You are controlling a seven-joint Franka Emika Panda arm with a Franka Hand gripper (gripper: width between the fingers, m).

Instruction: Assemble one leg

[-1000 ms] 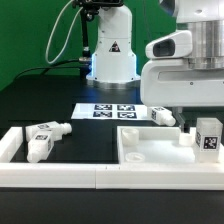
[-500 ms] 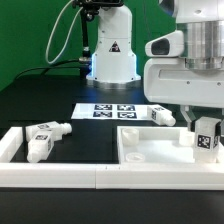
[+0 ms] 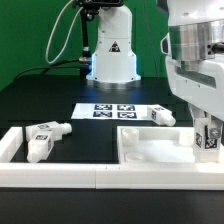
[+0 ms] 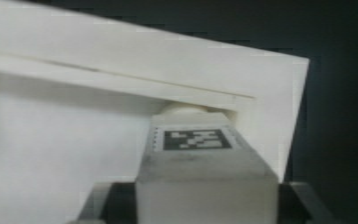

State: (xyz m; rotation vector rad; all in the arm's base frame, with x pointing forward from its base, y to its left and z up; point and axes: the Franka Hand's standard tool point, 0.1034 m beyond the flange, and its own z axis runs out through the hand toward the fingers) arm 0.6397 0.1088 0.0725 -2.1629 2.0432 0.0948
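My gripper is shut on a white leg with a black-and-white tag, held upright over the near corner of the tabletop at the exterior view's right. In the wrist view the leg fills the space between my dark fingers, and its round peg end meets the tabletop's corner. I cannot tell whether the peg sits in a hole. Two more legs lie together at the exterior view's left. Another leg lies behind the tabletop.
The marker board lies flat on the black table behind the tabletop. A white low wall runs along the front edge, with a raised end at the exterior view's left. The robot base stands at the back.
My gripper and wrist have turned while holding the leg. The leg has stayed at the same height at the tabletop corner.
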